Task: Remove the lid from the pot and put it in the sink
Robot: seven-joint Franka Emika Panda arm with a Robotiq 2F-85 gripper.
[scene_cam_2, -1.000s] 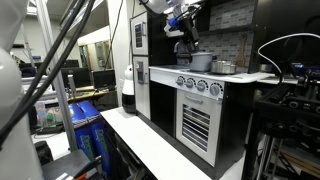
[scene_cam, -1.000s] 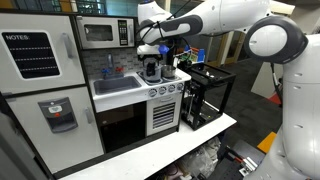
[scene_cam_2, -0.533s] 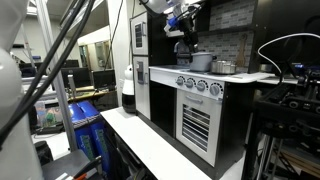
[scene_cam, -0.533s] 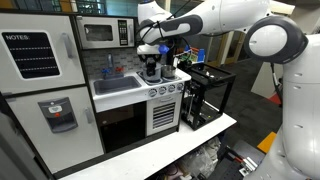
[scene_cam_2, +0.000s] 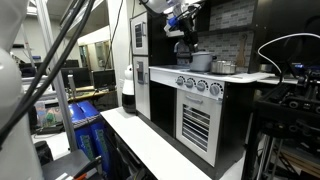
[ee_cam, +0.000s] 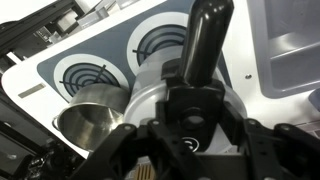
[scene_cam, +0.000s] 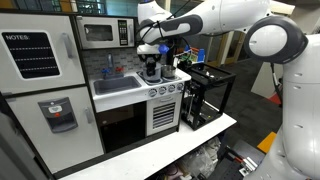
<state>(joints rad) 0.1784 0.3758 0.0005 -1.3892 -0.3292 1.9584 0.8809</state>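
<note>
Setting: a toy kitchen, white stove top (ee_cam: 120,42) with two ringed burners, sink (scene_cam: 115,85) left of centre.
Lid: the grey lid (ee_cam: 150,95) sits on a pot on the stove, centre of the wrist view, knob (ee_cam: 195,100) up.
Gripper: we see the gripper (ee_cam: 195,135) closed, one finger on each side of the knob.
Doing it well: we should centre on the knob, pinch firmly, lift straight up, then carry it to the sink.
Wrist view only: finger alignment.
Exterior views only: the gripper's height above the stove.
</note>
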